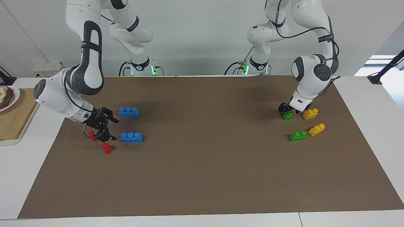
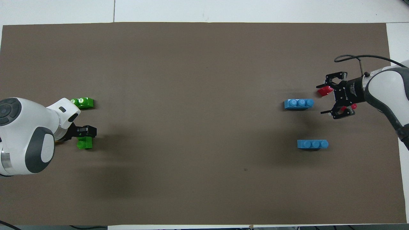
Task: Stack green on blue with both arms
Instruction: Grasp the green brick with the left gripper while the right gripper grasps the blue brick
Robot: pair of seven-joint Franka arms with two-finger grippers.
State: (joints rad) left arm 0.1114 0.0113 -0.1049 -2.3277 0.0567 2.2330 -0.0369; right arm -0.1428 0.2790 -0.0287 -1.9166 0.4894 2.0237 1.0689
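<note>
left gripper [image 1: 287, 111] sits low on a green brick [image 1: 288, 116], grip unclear (check squareness first); right gripper [image 1: 109, 127] gapes empty beside the blue brick [image 1: 132, 137] on the worktop [image 1: 205, 151].

Glossy white jointed arms [image 1: 85, 60], dark grey joint caps, black cables, black two-finger tools [image 1: 109, 127]

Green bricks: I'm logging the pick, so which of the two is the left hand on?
The green brick nearer the robots, under the left hand; the other green brick lies untouched.
</note>
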